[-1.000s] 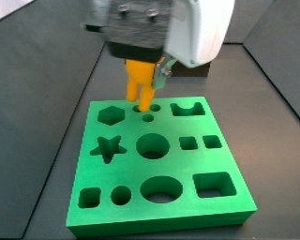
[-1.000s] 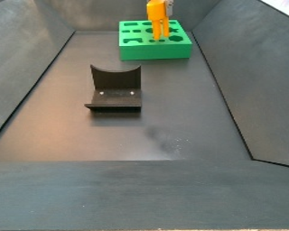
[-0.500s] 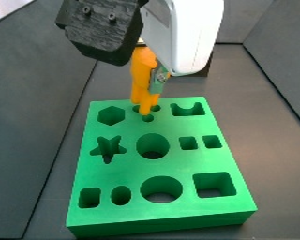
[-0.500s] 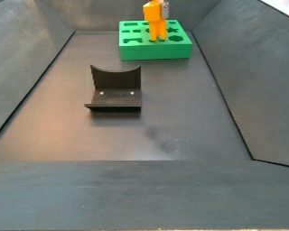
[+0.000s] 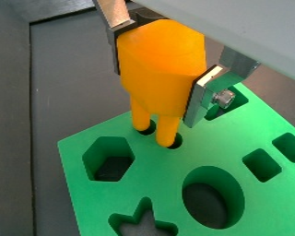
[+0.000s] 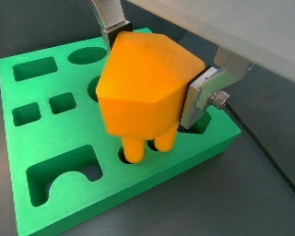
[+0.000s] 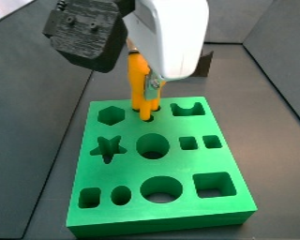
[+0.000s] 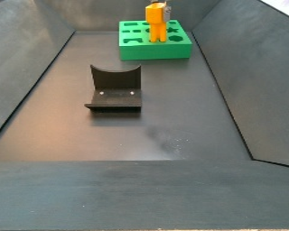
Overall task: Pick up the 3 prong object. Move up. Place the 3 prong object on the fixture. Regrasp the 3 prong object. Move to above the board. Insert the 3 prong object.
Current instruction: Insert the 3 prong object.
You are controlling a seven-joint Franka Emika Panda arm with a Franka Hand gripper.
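Note:
My gripper (image 5: 165, 69) is shut on the 3 prong object (image 5: 162, 57), an orange-yellow tapered piece held upright between the silver fingers (image 5: 213, 90). Its prongs (image 5: 170, 129) point down and are just above the small round holes near the far edge of the green board (image 5: 76, 184). Both wrist views show this; the piece (image 6: 144, 78) stands over the board's edge (image 6: 100, 189). In a side view the gripper (image 7: 145, 75) holds the piece (image 7: 140, 89) over the board (image 7: 153, 217). The dark fixture (image 8: 113, 90) stands apart from the board (image 8: 141, 51).
The board has hexagon (image 7: 109, 114), star (image 7: 108, 147), circle (image 7: 154, 145) and square (image 7: 212, 184) cut-outs. Dark sloping walls (image 8: 26, 81) enclose the floor. The arm's white body (image 7: 172, 33) and a black camera mount (image 7: 83, 33) hang above the board.
The piece has come down a little, so its prongs are now just above the small holes. The wrist has turned, swinging the black mount to the left in the side view.

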